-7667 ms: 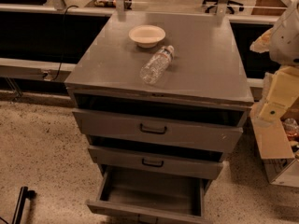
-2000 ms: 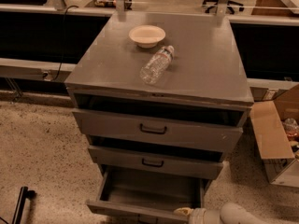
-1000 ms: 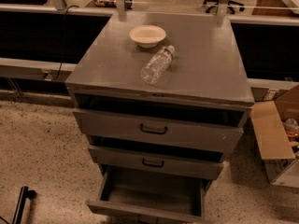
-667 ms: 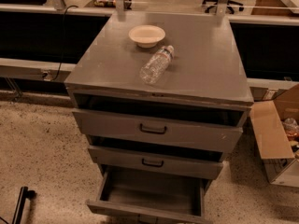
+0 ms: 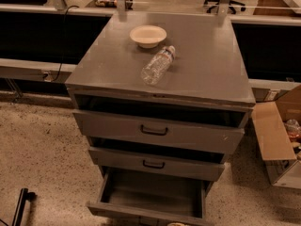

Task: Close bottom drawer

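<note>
The bottom drawer (image 5: 141,213) stands pulled far out at the foot of the grey cabinet (image 5: 202,65), its bare inside open to view and its front lip almost at the lower edge of the frame. Of me, only a pale sliver (image 5: 176,224) shows at that edge, just below the lip and right of its middle. I cannot tell whether it belongs to my jaws, which are closed, and my arm lies outside the view. From the left, a dark bar (image 5: 21,205) rests on the speckled floor (image 5: 42,145). Above the bottom drawer, the middle drawer (image 5: 188,166) and the top drawer (image 5: 197,135) sit slightly out, with dark gaps over each. On the cabinet top, a pale bowl (image 5: 148,36) sits near a clear bottle (image 5: 157,65) lying on its side. An open cardboard box (image 5: 273,135) stands on the right.
</note>
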You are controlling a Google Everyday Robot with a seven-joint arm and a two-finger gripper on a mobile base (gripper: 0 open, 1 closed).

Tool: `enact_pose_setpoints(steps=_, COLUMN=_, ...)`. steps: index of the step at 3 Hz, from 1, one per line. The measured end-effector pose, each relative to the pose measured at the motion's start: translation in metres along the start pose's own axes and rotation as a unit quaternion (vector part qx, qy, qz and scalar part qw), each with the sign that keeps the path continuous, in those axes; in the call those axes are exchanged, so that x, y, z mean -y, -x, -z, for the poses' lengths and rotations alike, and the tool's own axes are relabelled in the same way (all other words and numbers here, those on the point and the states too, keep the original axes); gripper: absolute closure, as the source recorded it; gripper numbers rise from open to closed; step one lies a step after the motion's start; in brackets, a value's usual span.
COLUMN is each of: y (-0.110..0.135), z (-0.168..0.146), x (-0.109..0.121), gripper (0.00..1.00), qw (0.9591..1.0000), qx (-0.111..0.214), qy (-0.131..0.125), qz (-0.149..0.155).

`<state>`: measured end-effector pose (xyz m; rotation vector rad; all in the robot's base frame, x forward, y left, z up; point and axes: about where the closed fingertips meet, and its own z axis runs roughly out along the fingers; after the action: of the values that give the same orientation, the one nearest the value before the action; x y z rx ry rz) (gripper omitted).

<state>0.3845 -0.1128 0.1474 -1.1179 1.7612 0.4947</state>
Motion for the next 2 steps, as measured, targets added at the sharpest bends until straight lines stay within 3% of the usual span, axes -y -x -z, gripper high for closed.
enact_pose_setpoints(steps=2, y=-0.006, z=-0.014, x=0.034, gripper=1.0, qw=0.999, qx=0.014, qy=-0.043, qz=-0.002)
